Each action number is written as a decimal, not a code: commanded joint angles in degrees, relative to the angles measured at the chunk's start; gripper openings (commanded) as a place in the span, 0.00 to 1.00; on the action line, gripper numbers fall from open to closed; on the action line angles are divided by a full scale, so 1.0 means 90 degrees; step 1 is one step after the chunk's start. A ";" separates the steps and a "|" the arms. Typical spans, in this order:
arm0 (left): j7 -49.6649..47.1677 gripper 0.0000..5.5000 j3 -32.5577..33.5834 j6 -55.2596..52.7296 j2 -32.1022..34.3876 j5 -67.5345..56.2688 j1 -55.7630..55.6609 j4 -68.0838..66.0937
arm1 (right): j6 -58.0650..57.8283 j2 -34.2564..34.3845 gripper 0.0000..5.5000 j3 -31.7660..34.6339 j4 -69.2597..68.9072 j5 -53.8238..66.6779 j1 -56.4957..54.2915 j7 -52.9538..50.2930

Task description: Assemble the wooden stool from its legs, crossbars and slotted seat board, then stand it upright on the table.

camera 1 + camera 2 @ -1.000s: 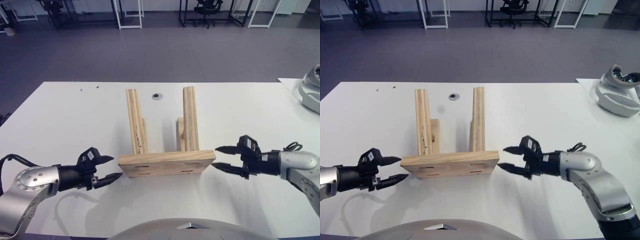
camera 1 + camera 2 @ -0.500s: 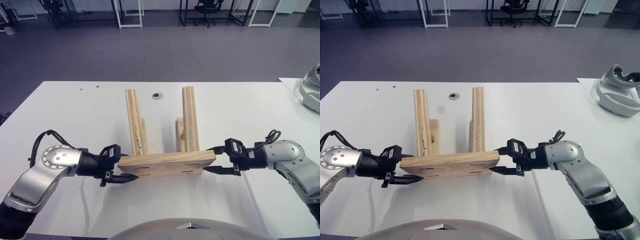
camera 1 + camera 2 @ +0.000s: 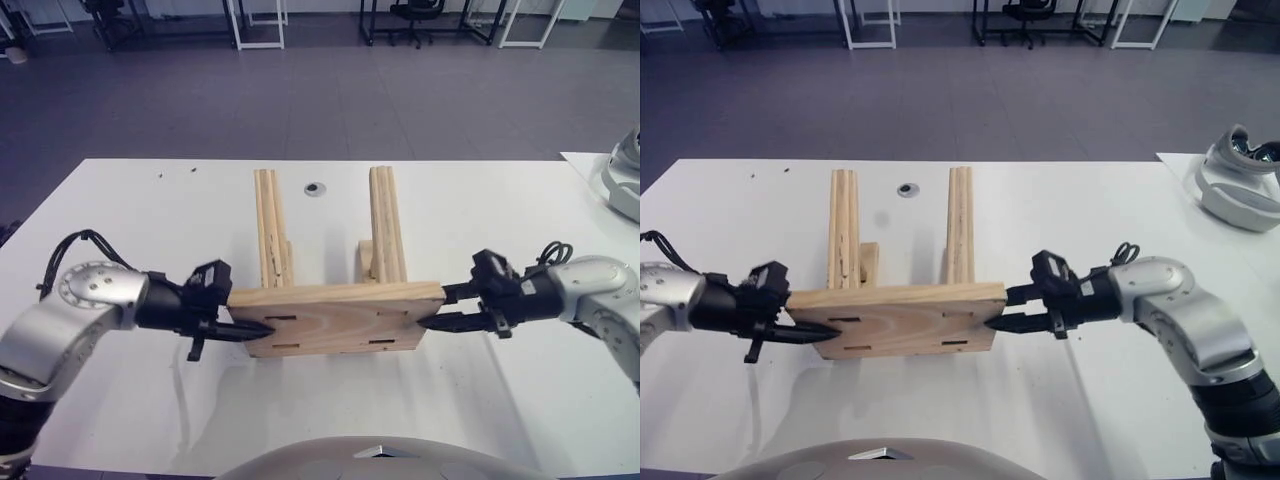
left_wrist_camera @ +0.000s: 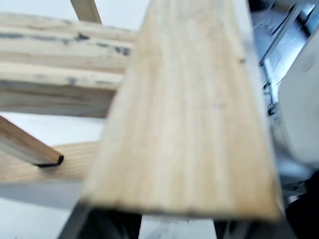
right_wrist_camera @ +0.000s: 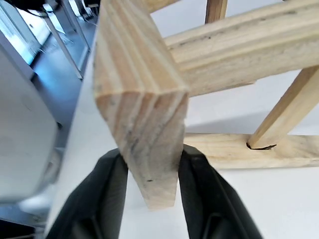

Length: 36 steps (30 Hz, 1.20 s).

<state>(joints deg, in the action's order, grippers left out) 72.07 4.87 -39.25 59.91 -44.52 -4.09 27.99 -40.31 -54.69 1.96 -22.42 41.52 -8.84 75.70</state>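
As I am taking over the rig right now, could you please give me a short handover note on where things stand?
Left gripper: shut on the left end of the seat board.
Right gripper: shut on its right end.
Stool: on its side, being lifted off the table, legs pointing away from the robot.
Done: legs and crossbars look fitted into the seat board.
Left: tip it upright onto its legs, then let go.
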 commanded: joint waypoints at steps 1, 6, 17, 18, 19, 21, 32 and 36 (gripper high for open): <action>0.0443 0.25 -0.0427 -0.3484 0.1846 -0.6958 -0.4463 -0.2034 | -0.4536 -0.1484 0.26 0.0147 0.1719 0.5142 -0.4547 0.1091; 0.1419 0.24 -0.2563 -0.5905 0.1771 -0.7495 -0.6553 -0.4382 | -0.5798 -0.1857 0.24 -0.2101 0.3385 0.6685 -0.6127 0.1210; -0.0227 0.34 -0.3968 -0.5593 0.1710 -0.7579 -0.4077 -0.4289 | -0.4983 -0.1969 0.37 -0.2991 0.3589 0.7368 -0.2446 -0.1503; -0.0592 0.41 -0.3828 -0.5365 0.1724 -0.7582 -0.3712 -0.4277 | -0.4893 -0.2023 0.43 -0.2906 0.3677 0.7517 -0.2313 -0.1785; -0.0870 0.45 -0.3616 -0.5149 0.1725 -0.7592 -0.3345 -0.4242 | -0.4830 -0.1984 0.47 -0.2785 0.3714 0.7672 -0.2263 -0.2081; -0.1362 0.51 -0.3205 -0.4856 0.1588 -0.7607 -0.2852 -0.4264 | -0.4698 -0.1837 0.53 -0.2471 0.3810 0.7886 -0.2187 -0.2549; -0.1908 0.90 -0.0832 -0.4849 0.1311 -0.6037 -0.2674 -0.6010 | -0.2340 -0.0507 0.92 0.0980 0.3748 0.7412 0.0062 -0.4730; -0.1699 0.97 0.0353 -0.2482 0.1016 -0.3837 -0.0772 -0.5235 | -0.0942 0.0498 0.92 0.2060 0.3188 0.6216 0.0740 -0.5548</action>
<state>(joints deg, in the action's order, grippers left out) 58.35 3.46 -70.50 71.53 -86.38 -16.12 -21.45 -53.04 -53.80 17.38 8.22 101.60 -3.60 28.99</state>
